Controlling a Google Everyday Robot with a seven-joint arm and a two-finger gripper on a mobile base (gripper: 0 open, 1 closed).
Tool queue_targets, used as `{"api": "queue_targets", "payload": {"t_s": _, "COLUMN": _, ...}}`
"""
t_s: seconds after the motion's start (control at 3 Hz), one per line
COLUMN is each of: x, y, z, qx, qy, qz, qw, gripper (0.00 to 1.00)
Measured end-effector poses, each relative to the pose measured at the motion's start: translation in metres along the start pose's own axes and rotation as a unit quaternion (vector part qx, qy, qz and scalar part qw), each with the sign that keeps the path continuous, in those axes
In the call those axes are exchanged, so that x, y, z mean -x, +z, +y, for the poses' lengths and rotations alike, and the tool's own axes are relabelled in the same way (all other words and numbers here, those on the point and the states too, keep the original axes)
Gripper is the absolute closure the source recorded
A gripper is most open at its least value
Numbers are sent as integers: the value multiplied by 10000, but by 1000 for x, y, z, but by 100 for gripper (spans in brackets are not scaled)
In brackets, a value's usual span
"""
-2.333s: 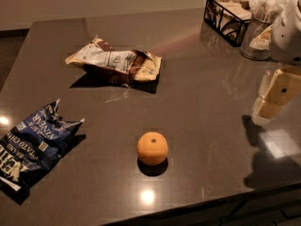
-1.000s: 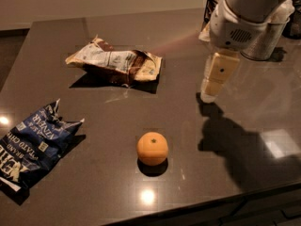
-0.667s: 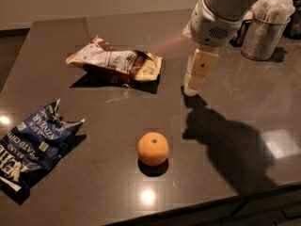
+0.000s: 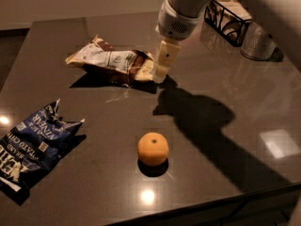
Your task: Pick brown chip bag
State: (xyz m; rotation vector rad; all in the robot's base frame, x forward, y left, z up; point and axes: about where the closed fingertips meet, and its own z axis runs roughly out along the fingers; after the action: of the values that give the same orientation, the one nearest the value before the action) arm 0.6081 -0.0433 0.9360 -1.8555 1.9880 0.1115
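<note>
The brown chip bag [image 4: 112, 62] lies flat and wrinkled on the dark table [image 4: 225, 102], towards the back left; it is tan-cream with dark brown patches. My gripper [image 4: 161, 72] hangs from the arm that comes in from the top right. Its cream fingers point down right at the bag's right end, well above it.
A dark blue chip bag [image 4: 33, 142] lies at the front left. An orange [image 4: 153, 149] sits in the front middle. A black wire basket [image 4: 229, 17] and a metal cup [image 4: 256, 42] stand at the back right. The table's front edge runs along the bottom.
My arm has swung left from the right side across the table, and the gripper has come down to hover above the right end of the brown chip bag. The objects have not moved.
</note>
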Motion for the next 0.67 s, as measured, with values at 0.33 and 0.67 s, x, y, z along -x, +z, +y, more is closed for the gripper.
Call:
{"api": "queue_targets", "payload": {"t_s": 0.33, "x": 21, "y": 35, "z": -18, "qx": 66, "qy": 76, "qz": 1, "qw": 9999, "gripper": 0}}
{"api": "queue_targets", "payload": {"t_s": 0.67, "x": 45, "y": 64, "z": -25, "qx": 145, "qy": 148, "qz": 2, "qw": 9998, "gripper": 0}}
